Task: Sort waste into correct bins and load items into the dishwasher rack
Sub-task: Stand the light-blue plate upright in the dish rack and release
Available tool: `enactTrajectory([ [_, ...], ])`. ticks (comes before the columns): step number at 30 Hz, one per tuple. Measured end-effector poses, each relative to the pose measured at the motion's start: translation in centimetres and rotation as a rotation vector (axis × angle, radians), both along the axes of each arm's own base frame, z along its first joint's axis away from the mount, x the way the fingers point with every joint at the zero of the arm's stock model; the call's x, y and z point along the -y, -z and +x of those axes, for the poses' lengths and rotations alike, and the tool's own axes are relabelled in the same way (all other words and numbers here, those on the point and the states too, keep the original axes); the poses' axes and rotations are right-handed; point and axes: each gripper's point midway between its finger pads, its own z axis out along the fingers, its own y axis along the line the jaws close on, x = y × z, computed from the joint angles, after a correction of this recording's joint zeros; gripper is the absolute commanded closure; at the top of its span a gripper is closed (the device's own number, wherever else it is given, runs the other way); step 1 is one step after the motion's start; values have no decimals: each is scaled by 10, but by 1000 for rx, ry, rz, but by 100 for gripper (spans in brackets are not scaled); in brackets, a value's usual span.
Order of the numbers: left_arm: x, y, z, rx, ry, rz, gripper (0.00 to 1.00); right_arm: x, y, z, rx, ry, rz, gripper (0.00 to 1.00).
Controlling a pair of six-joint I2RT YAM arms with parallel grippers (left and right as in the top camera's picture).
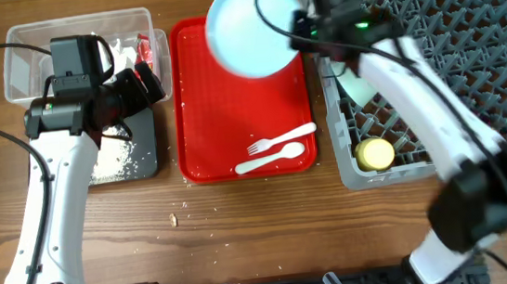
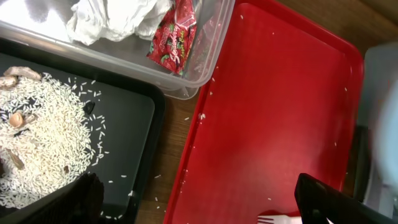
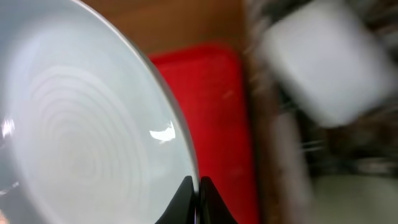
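Observation:
My right gripper (image 3: pixel 197 186) is shut on the rim of the pale blue plate (image 1: pixel 250 26) and holds it lifted over the far end of the red tray (image 1: pixel 203 100), next to the grey dishwasher rack (image 1: pixel 470 65). The plate fills the left of the right wrist view (image 3: pixel 87 130). A yellow cup (image 1: pixel 375 154) and a pale bowl (image 1: pixel 356 84) sit in the rack. The white fork (image 1: pixel 280 141) and spoon (image 1: pixel 274 159) lie on the red tray. My left gripper (image 2: pixel 199 202) is open and empty between the black tray (image 2: pixel 124 124) and the red tray. The clear tub (image 1: pixel 30 52) holds white tissue (image 2: pixel 115 18) and the red wrapper (image 2: pixel 174 37).
Rice grains and brown scraps (image 2: pixel 37 137) lie in the black tray. Loose crumbs (image 1: pixel 173 220) lie on the wooden table in front of the red tray. The right arm reaches across the rack's left part.

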Motion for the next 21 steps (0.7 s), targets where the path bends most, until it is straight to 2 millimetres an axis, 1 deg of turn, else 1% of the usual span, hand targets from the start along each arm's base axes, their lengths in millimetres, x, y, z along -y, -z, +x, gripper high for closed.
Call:
enactTrajectory([
  [2,0,0,0,0,0,0,0,39,-38,-6,98,98,-142,96],
  [3,0,0,0,0,0,0,0,55,-48,-7,127,150,-210,96],
  [5,0,0,0,0,0,0,0,86,-58,-10,158,243,-368,96],
  [6,0,0,0,0,0,0,0,96,-61,-11,163,267,-428,96],
  [7,0,0,0,0,0,0,0,115,-67,-12,171,317,-542,96],
  [8,0,0,0,0,0,0,0,125,-71,-12,178,342,-588,96],
  [9,0,0,0,0,0,0,0,141,-79,-12,193,390,-645,96],
  [11,0,0,0,0,0,0,0,162,-85,-12,194,444,-690,96],
  [13,0,0,0,0,0,0,0,186,-89,-12,186,500,-726,96],
  [15,0,0,0,0,0,0,0,201,-89,-9,176,506,-761,96],
  [17,0,0,0,0,0,0,0,212,-84,-4,152,495,-804,96],
  [18,0,0,0,0,0,0,0,217,-78,0,131,479,-831,96],
  [21,0,0,0,0,0,0,0,226,-49,10,51,429,-896,96],
])
